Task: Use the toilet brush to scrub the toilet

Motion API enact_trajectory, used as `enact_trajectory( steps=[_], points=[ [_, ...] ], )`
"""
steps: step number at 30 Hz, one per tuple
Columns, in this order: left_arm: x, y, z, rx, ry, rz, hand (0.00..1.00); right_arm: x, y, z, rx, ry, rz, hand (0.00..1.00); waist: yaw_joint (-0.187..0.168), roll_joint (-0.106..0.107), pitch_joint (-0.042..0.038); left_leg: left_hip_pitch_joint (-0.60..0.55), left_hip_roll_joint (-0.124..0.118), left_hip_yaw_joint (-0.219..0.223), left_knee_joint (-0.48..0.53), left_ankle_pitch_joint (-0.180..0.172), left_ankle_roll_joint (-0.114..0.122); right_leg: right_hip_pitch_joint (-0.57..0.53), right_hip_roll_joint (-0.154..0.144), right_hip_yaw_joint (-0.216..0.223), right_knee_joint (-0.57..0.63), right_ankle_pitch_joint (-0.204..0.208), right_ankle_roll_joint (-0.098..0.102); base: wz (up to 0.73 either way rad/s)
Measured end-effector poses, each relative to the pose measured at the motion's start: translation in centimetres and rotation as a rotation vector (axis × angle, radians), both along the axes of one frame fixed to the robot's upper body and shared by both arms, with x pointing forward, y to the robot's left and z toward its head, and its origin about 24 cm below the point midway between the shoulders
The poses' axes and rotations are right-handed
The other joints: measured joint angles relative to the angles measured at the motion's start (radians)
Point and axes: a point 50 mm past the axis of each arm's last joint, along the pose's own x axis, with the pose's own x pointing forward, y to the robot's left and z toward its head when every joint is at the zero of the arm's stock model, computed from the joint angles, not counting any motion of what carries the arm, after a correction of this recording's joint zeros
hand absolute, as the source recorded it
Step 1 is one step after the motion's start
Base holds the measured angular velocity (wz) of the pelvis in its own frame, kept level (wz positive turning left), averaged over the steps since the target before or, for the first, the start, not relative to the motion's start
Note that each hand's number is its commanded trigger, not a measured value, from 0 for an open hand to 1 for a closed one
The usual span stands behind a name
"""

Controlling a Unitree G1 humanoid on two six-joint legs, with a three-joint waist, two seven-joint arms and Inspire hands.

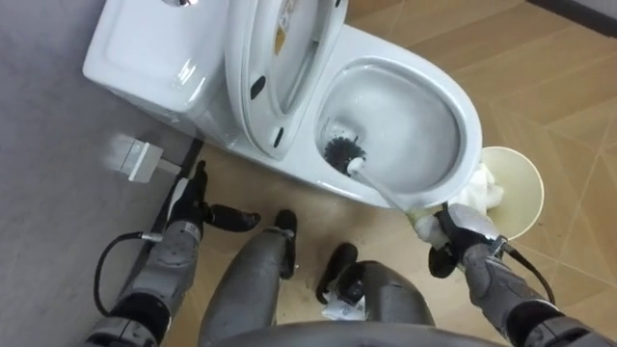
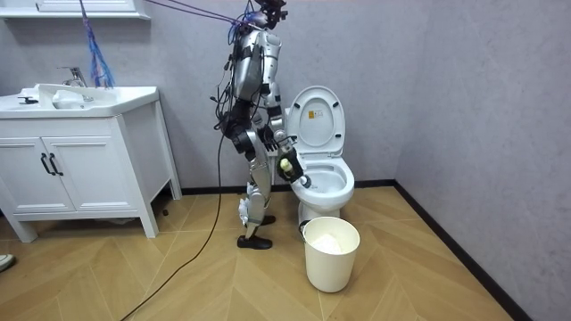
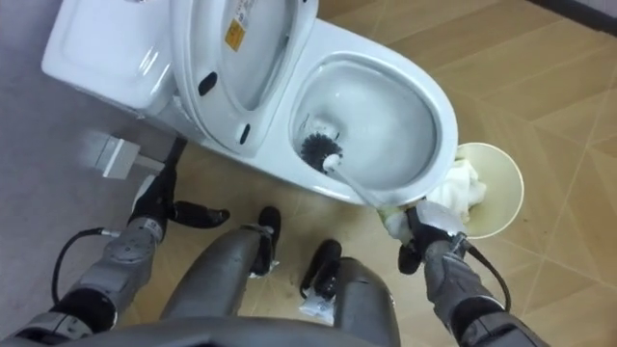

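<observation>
A white toilet (image 1: pixel 405 58) stands with lid and seat raised (image 1: pixel 280 58). A toilet brush with a black bristle head (image 1: pixel 344 152) rests inside the bowl against its near left wall. Its white handle (image 1: pixel 381 188) slants down to my right hand (image 1: pixel 458 231), which is shut on the handle's end at the bowl's near rim. My left hand (image 1: pixel 198 207) hangs open beside the toilet's base, holding nothing. In the room view I stand at the toilet's side (image 2: pixel 321 178), right hand (image 2: pixel 285 165) over the bowl.
A cream waste bin (image 1: pixel 516 188) with white paper inside stands just right of my right hand. The cistern (image 1: pixel 145 53) lies at the upper left. A white vanity with sink (image 2: pixel 80 152) stands at the room view's left. Grey walls close behind the toilet.
</observation>
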Motion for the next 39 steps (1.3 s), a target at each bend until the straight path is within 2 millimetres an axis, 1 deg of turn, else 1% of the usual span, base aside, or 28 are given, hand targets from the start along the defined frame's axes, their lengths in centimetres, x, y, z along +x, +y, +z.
enact_trajectory(
  steps=[3, 5, 6, 7, 8, 9, 10, 11, 12, 13, 14, 15, 16, 17, 18, 19, 24, 25, 27, 28, 29, 30, 33, 34, 37, 39],
  points=[
    [0.6, -0.2, 0.3, -0.003, -0.015, -0.005, 0.0, 0.8, -0.2, 0.4, -0.028, -0.016, 0.026, 1.0, 0.005, -0.002, 0.0009, -0.01, 0.0, -0.01, 0.011, 0.0, 0.0, 0.0, -0.001, -0.015, 0.004, -0.002, -0.003, 0.06],
    [1.3, -0.2, 0.7, -0.002, -0.037, -0.01, 0.0, 1.5, -0.7, 0.7, -0.053, -0.02, 0.04, 1.0, 0.019, -0.008, 0.0047, -0.01, -0.001, -0.012, 0.013, 0.001, -0.001, -0.001, -0.003, -0.016, 0.011, -0.004, -0.005, 0.05],
    [1.7, -0.2, 0.9, -0.003, -0.045, -0.016, 0.0, 2.2, -1.2, 1.0, -0.079, -0.025, 0.053, 1.0, 0.031, -0.01, 0.0059, -0.016, -0.001, -0.015, 0.014, 0.004, -0.002, -0.004, -0.005, -0.024, 0.011, -0.004, -0.007, 0.1],
    [2.1, -0.3, 1.2, 0.0, -0.059, -0.024, 0.0, 3.3, -1.4, 1.6, -0.105, -0.042, 0.072, 1.0, 0.041, -0.015, 0.0089, -0.026, -0.005, -0.021, 0.013, 0.01, -0.004, -0.014, -0.008, -0.031, 0.011, -0.005, -0.008, 0.14],
    [2.4, -0.4, 1.3, 0.0, -0.068, -0.028, 0.0, 3.9, -1.7, 1.9, -0.119, -0.056, 0.08, 1.0, 0.048, -0.018, 0.0112, -0.032, -0.006, -0.025, 0.013, 0.013, -0.005, -0.019, -0.01, -0.036, 0.014, -0.006, -0.01, 0.24],
    [3.1, -0.6, 1.9, -0.003, -0.095, -0.036, 0.0, 5.0, -2.2, 2.7, -0.147, -0.083, 0.096, 1.0, 0.063, -0.023, 0.0146, -0.049, -0.012, -0.038, 0.013, 0.02, -0.007, -0.032, -0.014, -0.046, 0.021, -0.007, -0.012, 0.31],
    [3.4, -0.8, 2.2, 0.0, -0.113, -0.048, 0.0, 6.4, -2.6, 3.6, -0.179, -0.108, 0.112, 1.0, 0.074, -0.027, 0.0166, -0.062, -0.016, -0.051, 0.014, 0.026, -0.008, -0.04, -0.016, -0.061, 0.022, -0.007, -0.013, 0.34],
    [3.6, -0.9, 2.4, 0.005, -0.122, -0.06, 0.0, 7.6, -2.9, 4.5, -0.21, -0.132, 0.127, 1.0, 0.09, -0.03, 0.0199, -0.07, -0.018, -0.06, 0.016, 0.029, -0.009, -0.046, -0.016, -0.068, 0.024, -0.007, -0.014, 0.28],
    [3.7, -0.9, 2.5, 0.007, -0.126, -0.066, 0.0, 8.2, -3.0, 4.9, -0.225, -0.146, 0.135, 1.0, 0.096, -0.031, 0.023, -0.073, -0.02, -0.065, 0.017, 0.03, -0.01, -0.046, -0.016, -0.073, 0.027, -0.007, -0.014, 0.2],
    [4.0, -1.0, 2.6, 0.021, -0.132, -0.084, 0.0, 9.3, -3.3, 5.8, -0.261, -0.169, 0.159, 1.0, 0.116, -0.036, 0.0304, -0.076, -0.023, -0.07, 0.018, 0.031, -0.011, -0.049, -0.019, -0.076, 0.036, -0.009, -0.017, 0.2],
    [4.2, -1.3, 2.8, 0.023, -0.139, -0.103, 0.0, 10.1, -3.7, 6.6, -0.312, -0.181, 0.184, 1.0, 0.133, -0.038, 0.0332, -0.086, -0.028, -0.078, 0.019, 0.033, -0.012, -0.057, -0.024, -0.086, 0.037, -0.012, -0.018, 0.19],
    [4.4, -1.4, 2.9, 0.021, -0.144, -0.109, 0.0, 10.4, -4.1, 7.0, -0.339, -0.187, 0.192, 1.0, 0.141, -0.04, 0.0355, -0.092, -0.031, -0.081, 0.019, 0.035, -0.012, -0.064, -0.026, -0.087, 0.04, -0.014, -0.018, 0.16],
    [4.7, -1.5, 3.1, 0.014, -0.152, -0.12, 0.0, 11.0, -4.7, 7.8, -0.378, -0.198, 0.201, 1.0, 0.16, -0.046, 0.0446, -0.1, -0.034, -0.081, 0.014, 0.04, -0.012, -0.074, -0.03, -0.089, 0.044, -0.016, -0.019, 0.07],
    [4.8, -1.6, 3.2, 0.013, -0.154, -0.125, 0.0, 11.2, -4.9, 8.1, -0.398, -0.199, 0.207, 1.0, 0.168, -0.051, 0.0475, -0.104, -0.034, -0.081, 0.012, 0.042, -0.012, -0.08, -0.031, -0.088, 0.051, -0.016, -0.019, 0.04],
    [4.9, -1.9, 3.2, 0.012, -0.154, -0.139, 0.0, 11.5, -5.2, 8.5, -0.432, -0.194, 0.222, 1.0, 0.181, -0.054, 0.0535, -0.108, -0.035, -0.083, 0.012, 0.043, -0.012, -0.083, -0.031, -0.09, 0.051, -0.016, -0.019, 0.06],
    [4.8, -2.1, 3.1, 0.011, -0.151, -0.153, 0.0, 11.5, -5.4, 8.6, -0.46, -0.187, 0.241, 1.0, 0.194, -0.054, 0.0548, -0.109, -0.038, -0.089, 0.012, 0.043, -0.012, -0.082, -0.032, -0.094, 0.051, -0.016, -0.019, 0.1],
    [5.3, -2.7, 3.5, 0.007, -0.166, -0.177, 0.0, 11.6, -5.3, 8.5, -0.522, -0.163, 0.277, 1.0, 0.218, -0.05, 0.058, -0.133, -0.049, -0.123, 0.009, 0.048, -0.019, -0.091, -0.027, -0.116, 0.039, -0.016, -0.018, 0.16],
    [5.4, -2.8, 3.6, -0.007, -0.168, -0.17, 0.0, 11.6, -5.4, 8.6, -0.511, -0.16, 0.253, 1.0, 0.229, -0.047, 0.0598, -0.139, -0.049, -0.124, 0.01, 0.048, -0.019, -0.094, -0.028, -0.12, 0.038, -0.016, -0.018, 0.08],
    [5.6, -3.0, 3.8, -0.01, -0.181, -0.18, 0.0, 11.7, -5.6, 8.7, -0.492, -0.15, 0.209, 1.0, 0.237, -0.039, 0.0656, -0.143, -0.051, -0.129, 0.009, 0.048, -0.019, -0.095, -0.03, -0.13, 0.038, -0.016, -0.018, 0.08],
    [5.7, -3.1, 4.0, -0.02, -0.191, -0.18, 0.0, 11.5, -5.9, 8.6, -0.472, -0.138, 0.165, 1.0, 0.24, -0.036, 0.0672, -0.147, -0.054, -0.135, 0.007, 0.05, -0.02, -0.096, -0.033, -0.138, 0.038, -0.017, -0.019, 0.16],
    [5.5, -3.1, 3.9, -0.023, -0.189, -0.179, 0.0, 11.4, -5.9, 8.5, -0.453, -0.135, 0.136, 1.0, 0.242, -0.035, 0.0681, -0.149, -0.057, -0.14, 0.007, 0.051, -0.021, -0.097, -0.033, -0.139, 0.038, -0.019, -0.018, 0.2],
    [5.5, -3.2, 4.1, -0.031, -0.199, -0.178, 0.0, 11.3, -6.0, 8.3, -0.403, -0.132, 0.072, 1.0, 0.241, -0.035, 0.0681, -0.154, -0.061, -0.147, 0.008, 0.051, -0.022, -0.101, -0.034, -0.14, 0.041, -0.023, -0.016, 0.17],
    [5.7, -3.7, 4.5, -0.039, -0.213, -0.186, 0.0, 11.1, -6.3, 8.2, -0.277, -0.135, -0.092, 1.0, 0.242, -0.034, 0.0679, -0.174, -0.068, -0.146, 0.008, 0.054, -0.02, -0.128, -0.046, -0.136, 0.061, -0.03, -0.017, 0.07],
    [5.4, -3.6, 4.3, -0.031, -0.203, -0.188, 0.0, 10.8, -6.2, 7.9, -0.239, -0.122, -0.142, 1.0, 0.24, -0.034, 0.0679, -0.176, -0.069, -0.146, 0.011, 0.055, -0.02, -0.135, -0.05, -0.136, 0.07, -0.03, -0.017, 0.03],
    [5.3, -3.4, 4.2, 0.001, -0.198, -0.208, 0.0, 10.5, -5.5, 7.2, -0.172, -0.106, -0.21, 1.0, 0.237, -0.029, 0.0665, -0.175, -0.07, -0.147, 0.014, 0.055, -0.02, -0.133, -0.051, -0.137, 0.073, -0.031, -0.016, 0.0],
    [4.9, -3.4, 4.1, -0.002, -0.197, -0.206, 0.0, 10.5, -5.5, 7.2, -0.181, -0.101, -0.207, 1.0, 0.238, -0.024, 0.0666, -0.174, -0.069, -0.146, 0.011, 0.055, -0.02, -0.132, -0.052, -0.136, 0.073, -0.031, -0.016, -0.02]
  ],
)
